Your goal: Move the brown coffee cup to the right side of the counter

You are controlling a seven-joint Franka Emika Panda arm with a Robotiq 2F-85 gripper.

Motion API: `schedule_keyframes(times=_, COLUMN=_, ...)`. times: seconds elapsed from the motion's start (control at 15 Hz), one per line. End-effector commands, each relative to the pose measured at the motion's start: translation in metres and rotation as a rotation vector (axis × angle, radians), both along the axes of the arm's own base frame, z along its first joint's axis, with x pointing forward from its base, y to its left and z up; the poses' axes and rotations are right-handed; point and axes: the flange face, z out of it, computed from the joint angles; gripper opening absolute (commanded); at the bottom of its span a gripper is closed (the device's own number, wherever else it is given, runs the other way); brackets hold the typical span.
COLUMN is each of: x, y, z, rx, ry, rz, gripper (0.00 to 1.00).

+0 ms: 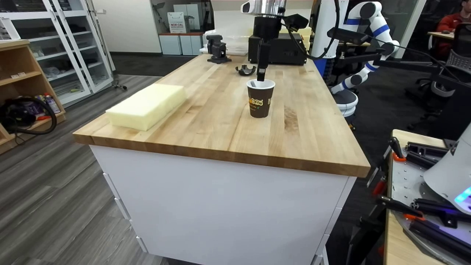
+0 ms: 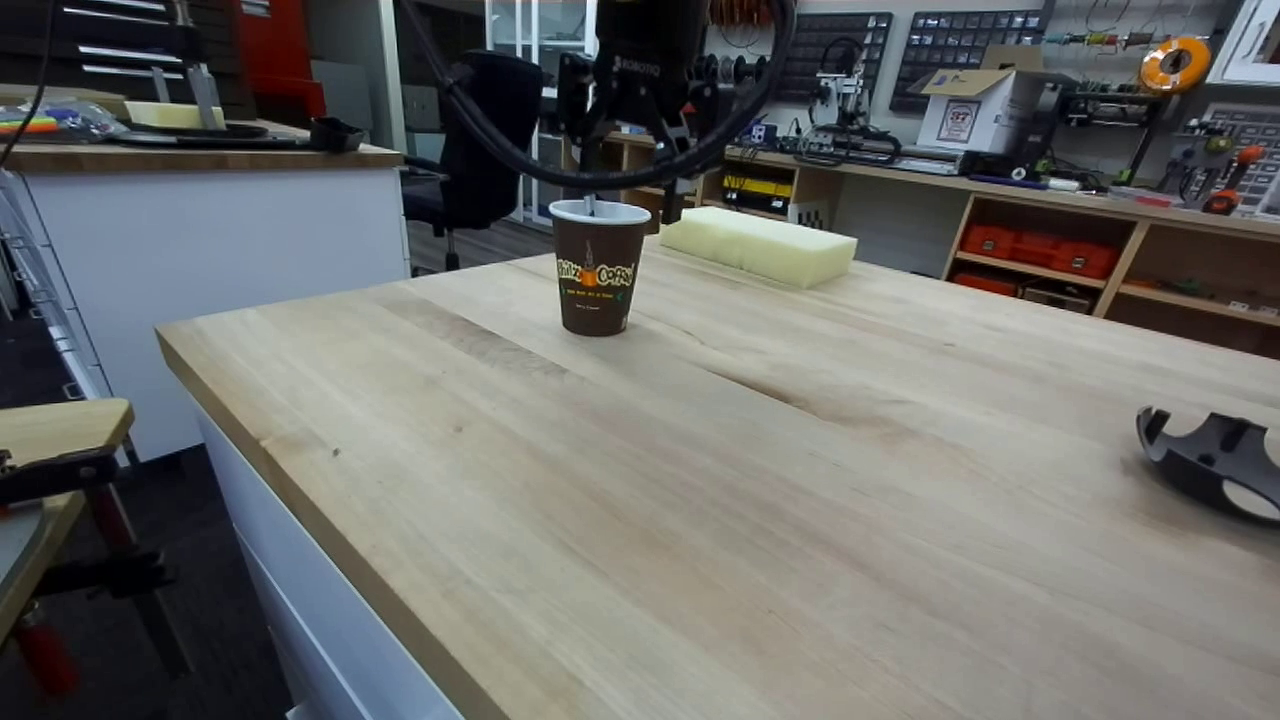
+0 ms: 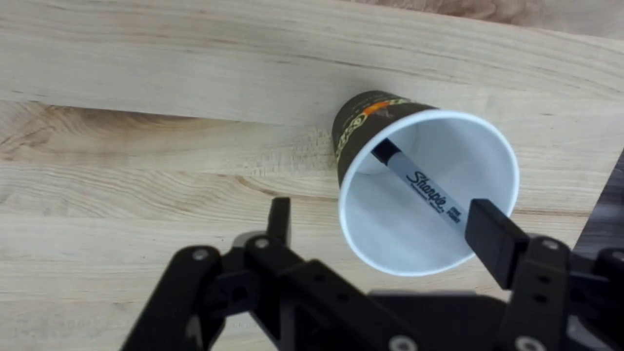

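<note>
Zero moving done, we'd guess: fingers (image 3: 495,239) spread and empty, brown coffee cup (image 1: 259,105) upright on the counter (image 1: 206,129), near half in an exterior view, so grab, carry right, let go remain.

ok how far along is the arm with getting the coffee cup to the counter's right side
The approach looks done: the gripper is at the brown coffee cup, jaws open in the wrist view. In hand, probably: lining up the grip; the cup stands upright on the counter, a marker inside. Likely left: closing on the cup, carrying it right and releasing. Which side counts as right isn't clear here.
</note>
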Motion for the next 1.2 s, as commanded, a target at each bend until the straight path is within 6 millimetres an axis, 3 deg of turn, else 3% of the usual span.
schedule_keyframes(times=0.0, x=0.004, y=-0.003, z=-0.003, rx=-0.015, ry=0.042, rz=-0.02, gripper=0.88)
schedule_keyframes(times=0.07, x=0.005, y=-0.003, z=-0.005, rx=-0.015, ry=0.049, rz=-0.019, gripper=0.92)
schedule_keyframes(times=0.13, x=0.004, y=-0.004, z=-0.006, rx=-0.013, ry=0.055, rz=-0.017, gripper=0.9)
schedule_keyframes(times=0.2, x=0.006, y=-0.001, z=-0.009, rx=-0.014, ry=0.06, rz=-0.017, gripper=0.62)
schedule_keyframes(times=0.33, x=0.006, y=-0.001, z=-0.012, rx=-0.017, ry=0.065, rz=-0.017, gripper=0.63)
schedule_keyframes(times=0.67, x=0.008, y=0.001, z=-0.014, rx=-0.03, ry=0.077, rz=-0.019, gripper=0.29)
schedule_keyframes(times=0.93, x=0.007, y=0.005, z=-0.004, rx=-0.073, ry=0.085, rz=-0.029, gripper=0.03)
schedule_keyframes(times=1.13, x=0.007, y=0.007, z=0.01, rx=-0.108, ry=0.075, rz=-0.042, gripper=0.0)
